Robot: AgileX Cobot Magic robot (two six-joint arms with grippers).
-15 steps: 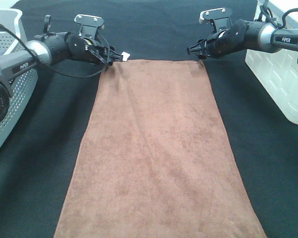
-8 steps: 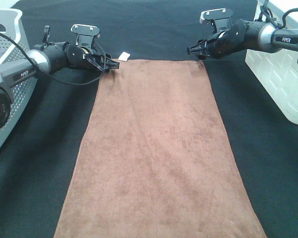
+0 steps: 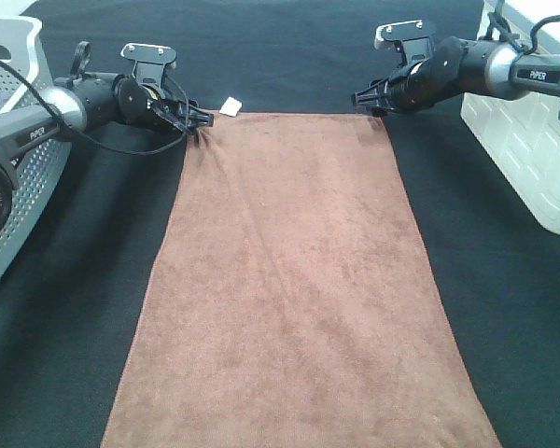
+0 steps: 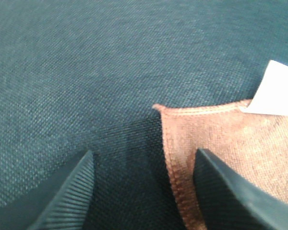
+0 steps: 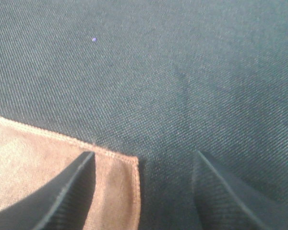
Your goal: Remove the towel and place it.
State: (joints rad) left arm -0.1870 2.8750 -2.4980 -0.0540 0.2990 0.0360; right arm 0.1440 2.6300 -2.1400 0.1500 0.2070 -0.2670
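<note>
Left gripper [image 3: 205, 119] retreated; both jaws open over towel [image 3: 294, 280].

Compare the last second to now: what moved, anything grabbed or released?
The left gripper slid slightly outward at the towel's far left corner, toward the grey basket; its open jaws now straddle the towel edge, and the white tag is uncovered. The right gripper barely shifted, open at the far right corner. Nothing grabbed or released. The towel stays flat on the black cloth.
</note>
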